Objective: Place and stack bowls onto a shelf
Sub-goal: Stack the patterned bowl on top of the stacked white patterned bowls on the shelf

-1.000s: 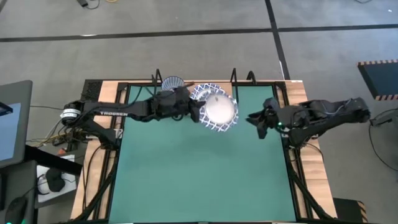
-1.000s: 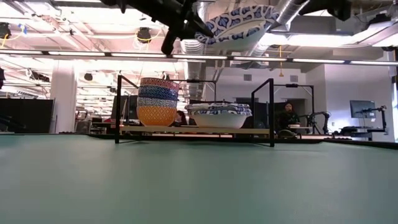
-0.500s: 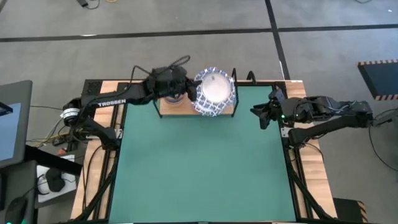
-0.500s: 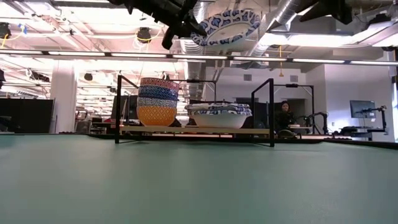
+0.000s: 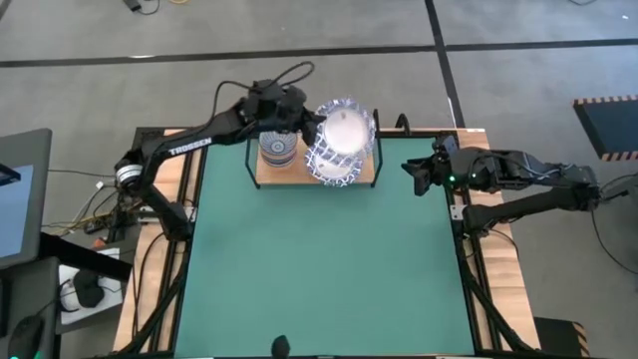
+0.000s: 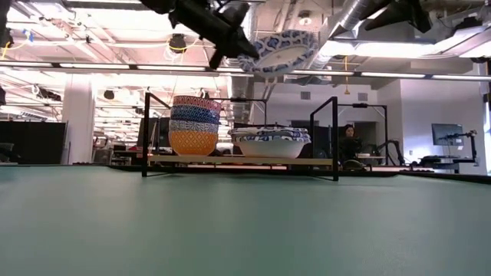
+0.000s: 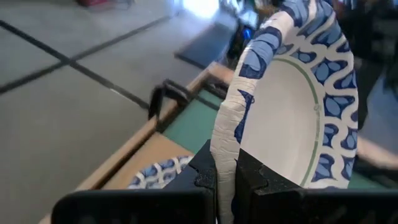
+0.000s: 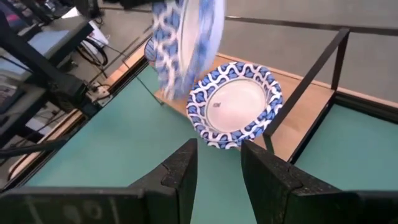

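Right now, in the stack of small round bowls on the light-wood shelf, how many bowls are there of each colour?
yellow small round bowl, at the bottom: 1
light-blue small round bowl: 1
dark-blue small round bowl: 1
red small round bowl, on top: 1
Total: 4

The bowl in the air (image 5: 341,135) is white inside, with a thin green ring, and its rim and outer wall carry a dark blue pattern on white. The wide bowl on the shelf (image 8: 235,104) has the same white centre and blue patterned rim. At the left of the shelf, the stack of small bowls (image 6: 195,126) shows from bottom to top a yellow bowl, a light blue bowl, a dark blue one and a red patterned rim; from above the top bowl has dark blue radial stripes. The shelf (image 5: 366,173) is a light wood board with black posts. The desk (image 5: 329,269) has a green mat with light wood edges. Both arms are black, with white letters on the left one.
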Robot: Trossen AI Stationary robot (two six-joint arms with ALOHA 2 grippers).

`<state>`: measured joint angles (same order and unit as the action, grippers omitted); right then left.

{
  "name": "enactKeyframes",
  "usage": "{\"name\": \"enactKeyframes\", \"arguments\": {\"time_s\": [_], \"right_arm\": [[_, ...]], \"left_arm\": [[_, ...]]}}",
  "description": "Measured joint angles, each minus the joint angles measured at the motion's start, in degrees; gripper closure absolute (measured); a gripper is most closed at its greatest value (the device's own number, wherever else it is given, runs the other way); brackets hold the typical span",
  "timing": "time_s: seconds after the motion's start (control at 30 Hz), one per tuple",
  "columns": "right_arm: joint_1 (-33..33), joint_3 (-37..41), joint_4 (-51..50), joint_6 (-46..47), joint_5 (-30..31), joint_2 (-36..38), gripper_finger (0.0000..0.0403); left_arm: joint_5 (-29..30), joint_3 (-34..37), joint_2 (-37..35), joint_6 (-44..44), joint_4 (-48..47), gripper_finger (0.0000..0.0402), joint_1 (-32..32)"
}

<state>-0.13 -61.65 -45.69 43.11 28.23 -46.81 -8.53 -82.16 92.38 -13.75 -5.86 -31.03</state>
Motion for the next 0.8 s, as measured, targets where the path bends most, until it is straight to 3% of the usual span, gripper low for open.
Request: {"name": "enactKeyframes", "arguments": {"time_s": [0.4,0.8], "right_arm": [[-0.91,0.0,-0.13,2.48,0.04,-0.16,0.0253],[-1.73,0.02,-0.22,4.97,0.17,-0.39,0.0253]], "left_arm": [[-0.63,-18.67,15.57,14.8,-24.63,0.0401,-1.94],[-4.73,-20.45,21.85,21.28,-27.38,0.0402,-3.45]]}}
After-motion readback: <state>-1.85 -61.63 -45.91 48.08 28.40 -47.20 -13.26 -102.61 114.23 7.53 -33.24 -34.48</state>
